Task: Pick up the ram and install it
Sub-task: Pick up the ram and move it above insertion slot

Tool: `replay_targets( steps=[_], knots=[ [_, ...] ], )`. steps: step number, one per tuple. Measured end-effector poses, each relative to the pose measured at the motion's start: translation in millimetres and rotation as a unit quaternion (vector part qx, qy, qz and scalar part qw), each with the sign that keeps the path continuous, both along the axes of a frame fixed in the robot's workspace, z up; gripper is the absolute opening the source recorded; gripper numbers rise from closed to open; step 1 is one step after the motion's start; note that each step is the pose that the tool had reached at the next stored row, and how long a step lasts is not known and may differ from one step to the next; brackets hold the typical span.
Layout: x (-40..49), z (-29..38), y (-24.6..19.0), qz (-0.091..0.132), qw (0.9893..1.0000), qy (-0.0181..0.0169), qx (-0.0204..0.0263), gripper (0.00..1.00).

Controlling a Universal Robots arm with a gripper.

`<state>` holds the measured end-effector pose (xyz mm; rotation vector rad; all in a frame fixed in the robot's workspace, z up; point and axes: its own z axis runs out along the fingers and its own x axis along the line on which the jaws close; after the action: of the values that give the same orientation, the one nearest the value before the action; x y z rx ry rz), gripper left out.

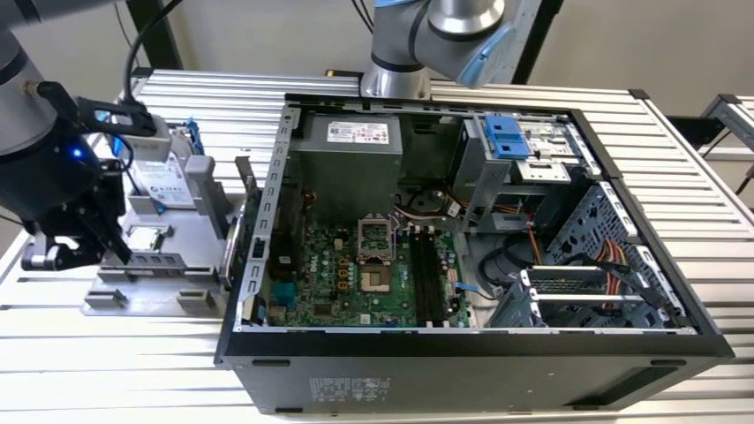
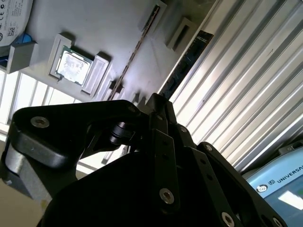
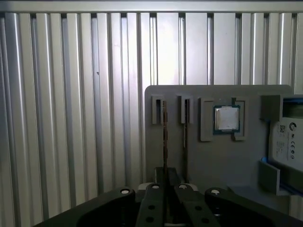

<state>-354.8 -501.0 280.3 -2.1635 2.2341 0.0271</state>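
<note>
Exterior view: the gripper (image 1: 112, 250) is above the grey tray (image 1: 154, 291), to this view's left of the open case (image 1: 471, 358). You can see the black memory slots (image 1: 426, 274) on the board looking bare, so count install as not done but the pickup as finished.

First wrist view: 1 stick stands on edge in the tray (image 3: 213, 165), the other is held above it by the gripper. The ram (image 3: 164, 132) is the 1 nearer the tray's edge, its far end out of its slot block, so it is lifted. It runs straight in under the gripper (image 3: 168, 177). The spare stick (image 3: 185, 135) sits just beside it, and the square chip (image 3: 227, 118) is further along.

Second wrist view: the ram (image 2: 188, 59) ends right at the gripper (image 2: 158, 101). The fingers (image 2: 158, 142) are drawn in tight with barely a gap. You should read that as pinched on the ram, though the contact itself is hidden.
</note>
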Motion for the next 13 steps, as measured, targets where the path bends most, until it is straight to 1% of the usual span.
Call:
replay_targets(
  steps=[13],
  knots=[
    [0.0,7.5,0.0,0.0,1.0,0.0,0.0,0.0]
  ],
)
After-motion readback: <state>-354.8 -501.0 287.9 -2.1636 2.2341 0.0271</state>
